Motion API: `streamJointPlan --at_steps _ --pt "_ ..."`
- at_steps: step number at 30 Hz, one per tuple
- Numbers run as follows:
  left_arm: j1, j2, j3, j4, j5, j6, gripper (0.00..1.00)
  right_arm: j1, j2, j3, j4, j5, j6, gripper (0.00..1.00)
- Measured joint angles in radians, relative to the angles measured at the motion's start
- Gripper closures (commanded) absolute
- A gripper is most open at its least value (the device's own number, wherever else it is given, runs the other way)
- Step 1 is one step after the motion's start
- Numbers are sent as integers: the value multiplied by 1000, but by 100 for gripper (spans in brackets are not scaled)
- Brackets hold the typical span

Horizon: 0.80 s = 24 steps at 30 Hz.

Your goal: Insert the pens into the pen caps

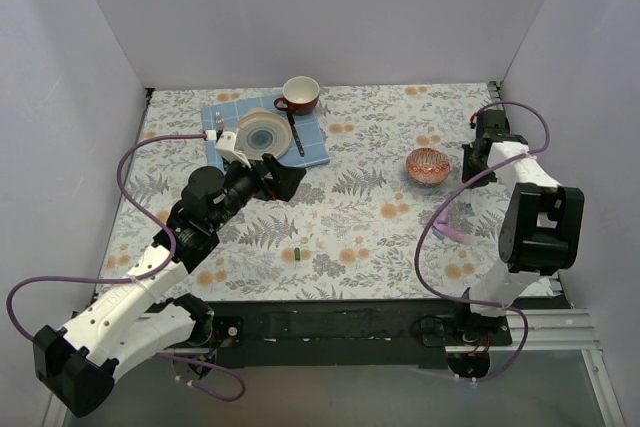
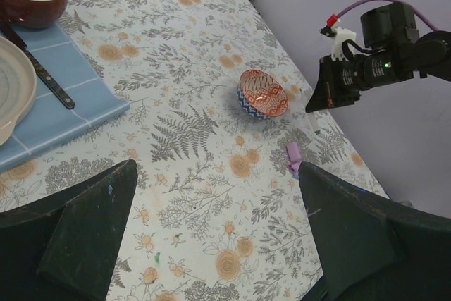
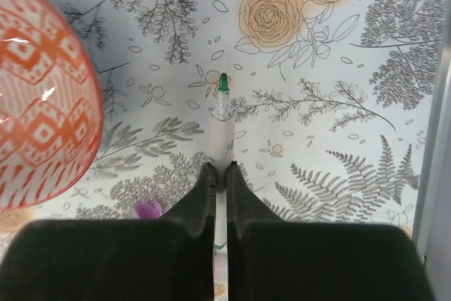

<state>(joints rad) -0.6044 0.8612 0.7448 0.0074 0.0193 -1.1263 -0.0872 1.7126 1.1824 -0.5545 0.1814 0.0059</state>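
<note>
My right gripper (image 3: pixel 221 168) is shut on a slim white pen (image 3: pixel 223 121) with a green tip, held just above the cloth beside the patterned bowl; the gripper also shows in the top view (image 1: pixel 468 169). A lilac cap (image 3: pixel 148 209) lies near its left finger, and also shows in the left wrist view (image 2: pixel 293 151) with a pink piece by it. A pink and lilac pen or cap (image 1: pixel 450 232) lies near the right arm. A dark green cap (image 1: pixel 299 253) lies at the front middle. My left gripper (image 1: pixel 285 178) is open and empty above the cloth (image 2: pixel 217 168).
A red patterned bowl (image 1: pixel 428 165) stands left of my right gripper. A blue mat (image 1: pixel 312 142) at the back holds a plate (image 1: pixel 263 133), a knife (image 1: pixel 296 134), a fork (image 1: pixel 219 125) and a red cup (image 1: pixel 300 94). Walls close in three sides.
</note>
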Motion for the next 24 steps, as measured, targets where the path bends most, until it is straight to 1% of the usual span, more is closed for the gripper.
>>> streamJointPlan --at_steps 4,6,8,11,16,19,21,22,23,24 --pt "0 4 0 -10 4 0 4 32 -113 -3 -29 -26 25 99" --pt "0 16 2 -18 3 -3 4 77 -175 -9 -27 -55 42 99" --pt "0 41 7 -35 -8 -12 4 160 -230 -21 -26 -82 56 99" --pt "0 103 33 -80 -11 -50 6 323 -275 -40 -8 -132 87 99" --pt "0 221 50 -82 65 -183 10 573 -310 -106 71 -204 163 99" --pt "0 276 47 -45 113 -248 11 669 -315 -124 122 -230 208 99" --pt "0 320 50 -21 117 -270 11 720 -315 -129 163 -236 237 99" --pt "0 346 59 -27 108 -278 12 740 -315 -132 181 -233 248 97" --pt "-2 372 70 -37 86 -284 12 754 -314 -134 193 -229 256 93" --pt "-2 396 80 -48 58 -289 12 763 -311 -136 207 -225 259 80"
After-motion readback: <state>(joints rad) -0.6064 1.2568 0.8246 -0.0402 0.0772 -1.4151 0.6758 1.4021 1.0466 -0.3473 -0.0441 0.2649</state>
